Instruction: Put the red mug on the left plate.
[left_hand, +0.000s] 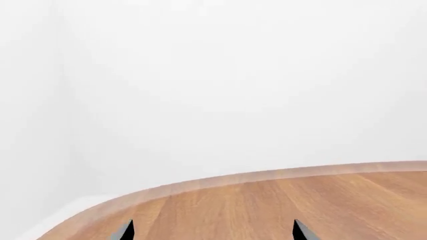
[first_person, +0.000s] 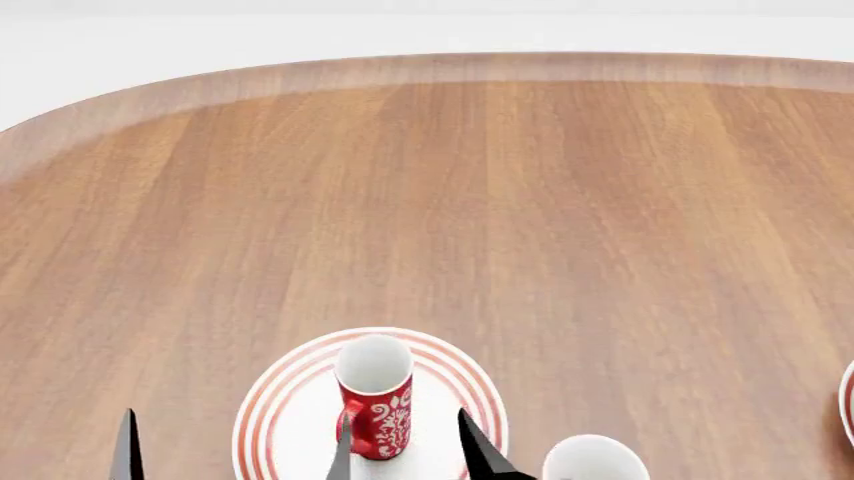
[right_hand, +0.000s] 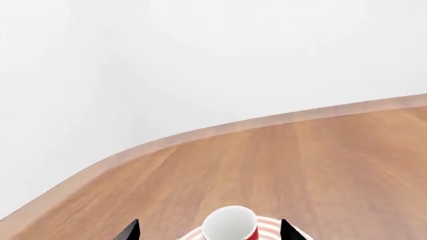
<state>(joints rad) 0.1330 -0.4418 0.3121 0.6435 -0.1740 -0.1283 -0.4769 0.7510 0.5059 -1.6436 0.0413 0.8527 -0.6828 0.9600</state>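
- Nearest the head camera, the right gripper (first_person: 407, 455) sits low, its dark fingers (first_person: 478, 447) spread wide either side of the slim red floral-patterned ceramic mug (first_person: 375, 400).
- Mug stands upright on the left red-ringed white plate (first_person: 283, 400), on the wooden tabletop (first_person: 534, 220).
- Likely light, rigid, glazed-slick and chippable: grip mid-body.
- Left gripper (left_hand: 213, 231) also open, holding nothing.

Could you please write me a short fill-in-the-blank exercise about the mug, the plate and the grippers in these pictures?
1. The red mug stands upright on the ____ with red rings.
2. The right gripper has its jaws spread, one on each side of the ____.
3. The left gripper is over bare ____ tabletop.

Missing words: plate; mug; wooden
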